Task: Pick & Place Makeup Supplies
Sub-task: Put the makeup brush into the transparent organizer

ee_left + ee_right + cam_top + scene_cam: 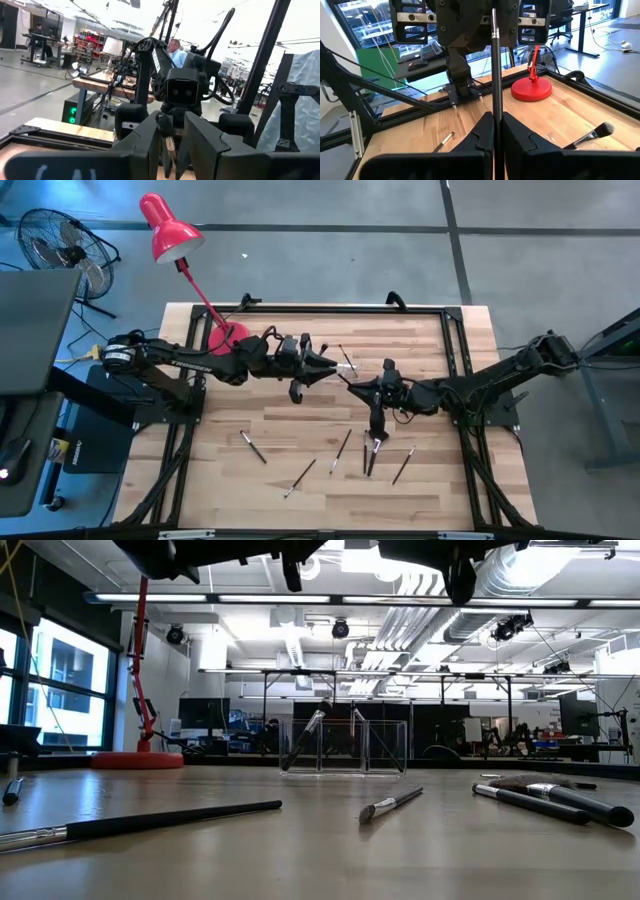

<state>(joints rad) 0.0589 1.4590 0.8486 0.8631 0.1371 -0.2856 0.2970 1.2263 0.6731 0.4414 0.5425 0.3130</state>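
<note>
My right gripper (352, 385) (496, 125) is shut on a thin dark brush (494, 65) with a silver ferrule, held above the table's middle. The brush points straight at my left gripper (325, 366) (170, 150). That gripper faces the right one at close range, and its fingers are part open around the brush's tip (169, 144). The clear holder (345, 745) (346, 362) stands just behind both grippers with two brushes leaning in it. Several other makeup supplies lie loose on the front half of the table: brushes (253, 446), (299, 478), (341, 450), (372, 452) and a liner (403, 465).
A red desk lamp (170, 230) has its base (228, 335) (531, 90) at the table's back left. The black frame rail (350, 308) runs along the back edge. A floor fan (60, 240) stands off the table. A person (176, 50) stands far off in the room.
</note>
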